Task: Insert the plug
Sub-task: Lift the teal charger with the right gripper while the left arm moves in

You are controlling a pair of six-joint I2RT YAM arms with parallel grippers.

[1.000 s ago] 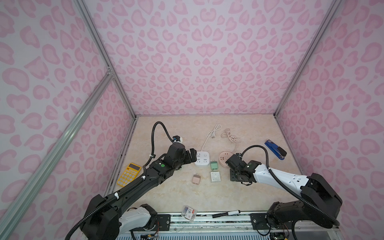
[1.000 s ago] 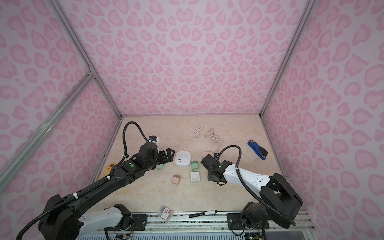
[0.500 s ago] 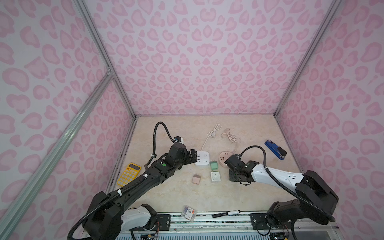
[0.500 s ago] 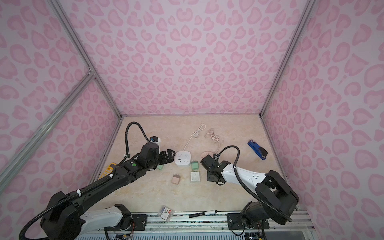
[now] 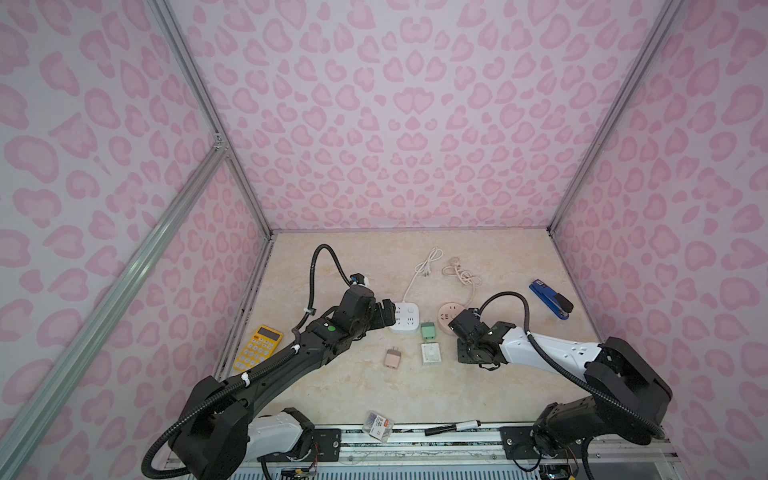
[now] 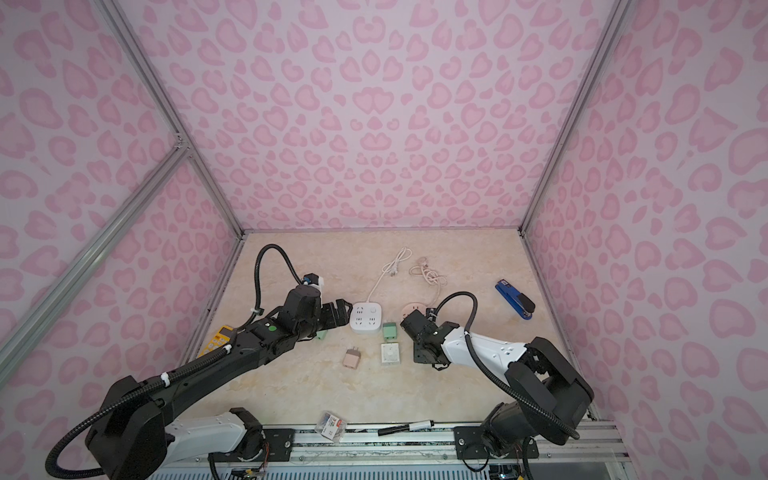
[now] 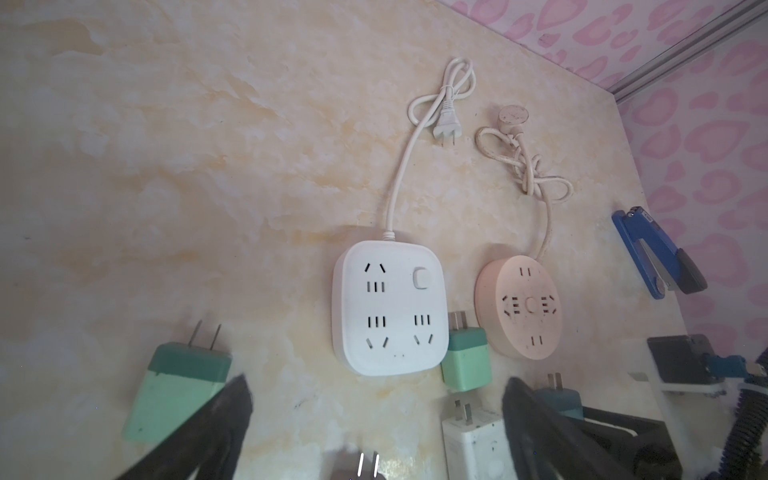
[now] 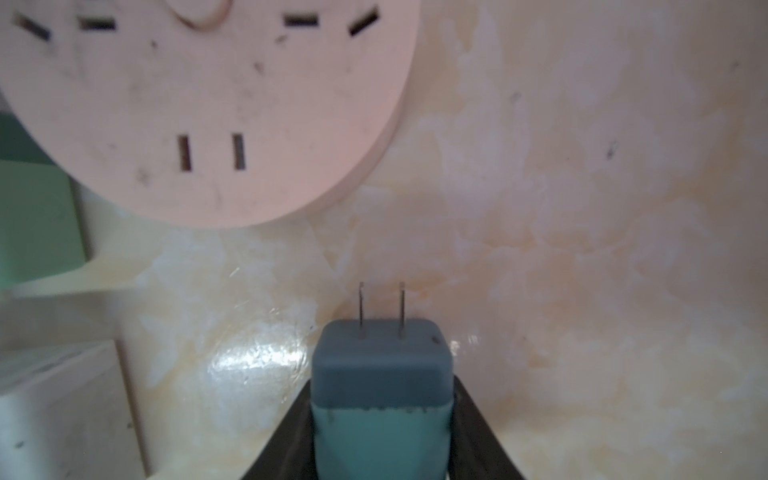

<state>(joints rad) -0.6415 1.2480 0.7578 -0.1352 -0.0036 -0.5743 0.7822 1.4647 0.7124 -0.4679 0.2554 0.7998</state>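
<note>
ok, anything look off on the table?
Nothing damaged. The round pink socket is scuffed and dirty, and a marker and small box lie at the front rail. Right claw holds the teal plug squarely.

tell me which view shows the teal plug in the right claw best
Right wrist view: the teal plug sits centred, both prongs clear, in the right claw. The left wrist view catches only its top. In both top views the claw hides it.

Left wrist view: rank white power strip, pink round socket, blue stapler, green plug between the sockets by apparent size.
1. white power strip
2. pink round socket
3. blue stapler
4. green plug
Last two look close; unsure.
</note>
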